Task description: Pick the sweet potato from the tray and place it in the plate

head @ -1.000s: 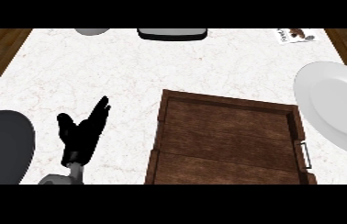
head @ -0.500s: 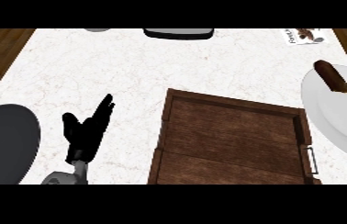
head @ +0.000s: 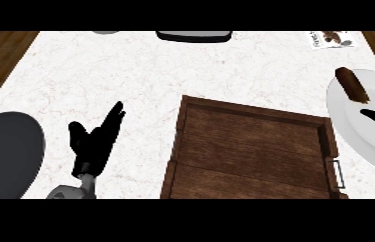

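Observation:
The sweet potato [head: 351,84], a dark brown oblong, lies on the upper left part of the white plate [head: 348,127] at the right edge of the head view. The brown wooden tray [head: 253,151] fills the middle and lower right and holds nothing. A small black tip [head: 365,112], likely my right hand, pokes in over the plate just below the sweet potato; the remainder is out of view. My left hand [head: 93,146] rests open at the lower left, fingers up, well apart from the tray.
A dark grey round dish [head: 16,159] sits at the left edge. At the counter's back stand a black and grey appliance [head: 194,35], a small grey object [head: 106,31] and a printed card [head: 333,38]. The counter's left edge [head: 13,52] runs diagonally.
The sweet potato came into view over the plate's upper left and has shifted slightly down and left. A black tip now shows beneath it. My left hand has stayed put.

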You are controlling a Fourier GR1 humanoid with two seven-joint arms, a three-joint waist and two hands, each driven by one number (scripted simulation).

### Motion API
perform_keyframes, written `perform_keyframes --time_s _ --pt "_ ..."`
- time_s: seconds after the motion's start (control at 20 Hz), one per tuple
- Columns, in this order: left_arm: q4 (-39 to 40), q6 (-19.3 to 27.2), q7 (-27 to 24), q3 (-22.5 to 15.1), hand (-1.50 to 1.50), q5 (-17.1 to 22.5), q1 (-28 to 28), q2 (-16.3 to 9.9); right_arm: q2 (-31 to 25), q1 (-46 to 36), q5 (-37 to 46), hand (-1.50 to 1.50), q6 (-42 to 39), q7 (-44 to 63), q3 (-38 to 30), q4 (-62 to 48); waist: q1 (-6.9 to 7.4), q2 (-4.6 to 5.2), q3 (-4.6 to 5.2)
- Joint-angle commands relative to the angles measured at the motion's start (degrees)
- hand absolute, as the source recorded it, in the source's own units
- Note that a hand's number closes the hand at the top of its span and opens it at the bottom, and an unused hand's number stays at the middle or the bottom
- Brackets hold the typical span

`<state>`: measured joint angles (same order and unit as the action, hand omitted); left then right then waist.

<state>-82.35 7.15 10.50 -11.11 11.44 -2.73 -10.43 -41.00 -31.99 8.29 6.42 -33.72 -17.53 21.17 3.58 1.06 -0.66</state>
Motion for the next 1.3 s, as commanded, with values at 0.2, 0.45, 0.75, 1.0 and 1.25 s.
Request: perform_keyframes --time_s 0.2,0.45,0.75,1.0,1.25 --pt "1.8 -1.3 1.1 1.2 0.00 1.0 1.8 -0.9 -3.5 -2.4 -8.6 -1.50 -9.5 -8.3 -9.4 -6.7 -1.15 0.14 0.25" --pt "0.1 0.0 3.5 0.8 0.00 0.3 -0.6 0.1 -6.9 -2.3 -10.6 -1.50 -16.9 -6.6 -11.6 -10.9 -1.49 0.10 0.24" --pt "2.2 0.1 0.0 1.2 0.00 -0.9 1.7 0.4 -10.6 4.3 -10.0 -1.50 -32.7 -11.8 -10.6 -11.7 -2.12 -0.16 0.27" --pt "0.0 -0.4 1.1 0.8 0.00 -0.3 3.1 0.5 -12.4 9.2 -8.8 -1.50 -38.4 -15.5 -9.4 -11.0 -2.11 -0.22 0.14" --pt "0.3 -0.8 1.6 2.6 0.00 0.2 2.8 -0.6 -13.0 15.8 -7.6 -1.50 -39.2 -20.9 -8.2 -9.2 -2.99 -0.59 0.29"
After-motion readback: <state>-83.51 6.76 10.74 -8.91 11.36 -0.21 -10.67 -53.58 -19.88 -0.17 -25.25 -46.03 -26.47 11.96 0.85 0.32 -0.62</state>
